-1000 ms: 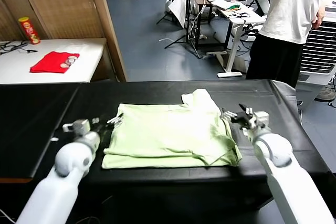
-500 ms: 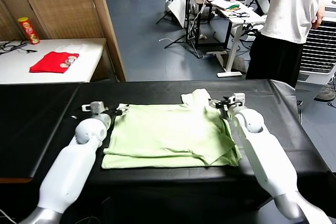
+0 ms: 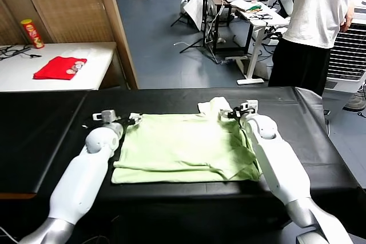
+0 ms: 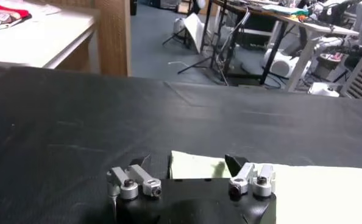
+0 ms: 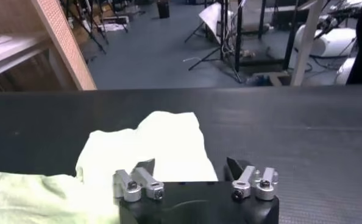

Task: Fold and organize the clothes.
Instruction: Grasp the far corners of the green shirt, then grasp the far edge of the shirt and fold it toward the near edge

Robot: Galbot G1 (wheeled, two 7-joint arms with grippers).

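The pale light-green T-shirt [image 3: 183, 147] lies partly folded on the black table [image 3: 51, 124], with one sleeve [image 3: 214, 107] sticking out at the far right. My left gripper [image 3: 132, 119] is open at the shirt's far left corner. In the left wrist view the gripper [image 4: 188, 163] has that corner [image 4: 196, 166] between its spread fingers. My right gripper [image 3: 227, 114] is open at the sleeve. In the right wrist view the gripper [image 5: 190, 165] straddles the sleeve's edge [image 5: 163, 140]. Neither gripper holds cloth.
A red folded cloth [image 3: 59, 67] and a red can [image 3: 31, 32] sit on the white side table at far left. A person in a white T-shirt [image 3: 320, 4] stands beyond the table's far right corner. A wooden partition [image 3: 114, 21] stands behind.
Both arms reached away from me. The left gripper went from the shirt's left side to its far left corner. The right gripper went from the right side to the sleeve.
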